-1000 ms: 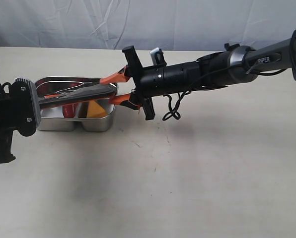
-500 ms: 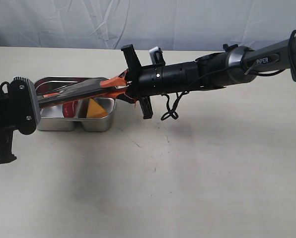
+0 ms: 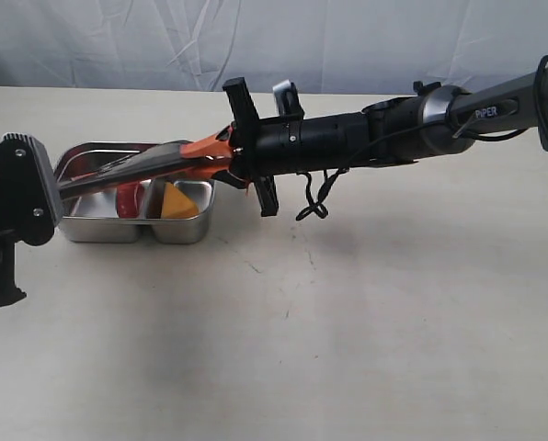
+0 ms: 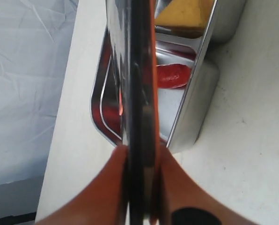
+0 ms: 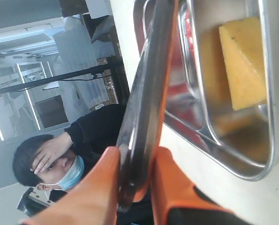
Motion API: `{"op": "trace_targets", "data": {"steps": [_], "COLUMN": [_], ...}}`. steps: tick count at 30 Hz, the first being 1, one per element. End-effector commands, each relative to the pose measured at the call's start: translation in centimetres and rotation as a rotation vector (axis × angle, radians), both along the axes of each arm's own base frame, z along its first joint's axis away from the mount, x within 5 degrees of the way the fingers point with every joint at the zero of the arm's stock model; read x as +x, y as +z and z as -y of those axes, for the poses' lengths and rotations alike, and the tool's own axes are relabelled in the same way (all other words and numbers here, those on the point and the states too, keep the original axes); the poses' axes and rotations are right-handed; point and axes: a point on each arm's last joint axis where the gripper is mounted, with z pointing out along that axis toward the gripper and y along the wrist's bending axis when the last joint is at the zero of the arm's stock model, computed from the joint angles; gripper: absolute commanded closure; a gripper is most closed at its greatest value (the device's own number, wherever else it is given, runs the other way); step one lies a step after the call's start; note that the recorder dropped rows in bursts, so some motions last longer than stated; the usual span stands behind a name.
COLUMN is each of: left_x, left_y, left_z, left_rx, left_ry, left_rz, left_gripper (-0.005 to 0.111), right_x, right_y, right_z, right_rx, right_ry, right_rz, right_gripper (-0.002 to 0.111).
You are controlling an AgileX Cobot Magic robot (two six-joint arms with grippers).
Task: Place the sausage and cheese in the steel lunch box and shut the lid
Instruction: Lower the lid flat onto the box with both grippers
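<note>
The steel lunch box (image 3: 177, 231) sits at the left of the table, with the red sausage (image 3: 127, 200) in its left compartment and the yellow cheese (image 3: 175, 202) in its right one. The dark lid (image 3: 136, 165) with its orange seal hangs tilted just above the box, held at both ends. My left gripper (image 3: 64, 188) is shut on its left end and my right gripper (image 3: 211, 158) on its right end. The left wrist view shows the lid (image 4: 139, 70) edge-on between orange fingers (image 4: 111, 187), over the sausage (image 4: 173, 76). The right wrist view shows the lid (image 5: 149, 93) pinched above the cheese (image 5: 245, 61).
A loose black cable (image 3: 315, 197) dangles under the right arm. White cloth (image 3: 274, 41) hangs behind the table's far edge. A masked person (image 5: 50, 159) sits beyond the table in the right wrist view. Bare tabletop (image 3: 348, 331) spreads in front and to the right.
My right gripper's fingers have closed onto the lid's right end. The left arm has shifted slightly left and up, and the lid sits a little higher over the box.
</note>
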Motion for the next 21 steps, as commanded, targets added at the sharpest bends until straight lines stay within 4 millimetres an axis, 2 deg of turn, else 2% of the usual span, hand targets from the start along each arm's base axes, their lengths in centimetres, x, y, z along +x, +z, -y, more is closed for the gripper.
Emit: {"op": "trace_targets", "data": {"steps": [1,6,10,15,21], "left_x": [-0.80,-1.39,-1.53,-1.41,-0.92], "left_y": [0.28,-0.24,-0.35,-0.25,0.21], "left_z": [0.09,0.39,0.48,0.42,0.15], "left_rx": [-0.087,-0.106,-0.127,-0.130,-0.111], "left_ry": [0.037,0.013,0.019,0.029,0.048], "left_rz": [-0.042,-0.131,-0.156,-0.139,-0.063], "left_gripper": [0.091,0.070,0.059,0.051,0.050], "right_x": [-0.23,-0.21,-0.21,-0.01,0.15], "right_y": [0.08,0.07,0.07,-0.10,-0.24], "right_z": [-0.05,-0.04,-0.04,0.00,0.04], "right_rx": [-0.010,-0.011,-0.011,-0.031,-0.048], "right_ry": [0.051,0.049,0.049,0.030,0.014], "right_rz": [0.072,0.072,0.072,0.081,0.086], "right_gripper": [0.109,0.109,0.109,0.109,0.109]}}
